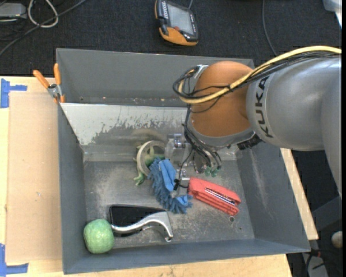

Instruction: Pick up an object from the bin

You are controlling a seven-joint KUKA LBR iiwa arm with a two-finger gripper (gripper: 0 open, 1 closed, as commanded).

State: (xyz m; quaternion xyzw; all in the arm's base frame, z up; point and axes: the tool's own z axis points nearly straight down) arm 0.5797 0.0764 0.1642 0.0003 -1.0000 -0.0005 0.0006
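Green ball [98,236] sits at the bin's [104,94] near-left corner, a black, silver-handled tool [139,220] beside it. Mid-bin lies a blue bristly brush [166,184], shaggy, long axis slanting upper-left to lower-right. The gripper [185,169] hangs at its right edge; open or closed, I cannot tell. Rightward, a red folding multi-tool.

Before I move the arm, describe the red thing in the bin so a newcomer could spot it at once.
Start at the grey bin and find the gripper over the middle of its floor. Just below-right of it lies the red bar, beside a shaggy blue brush. It is the bin's only red thing, flat and ridged.
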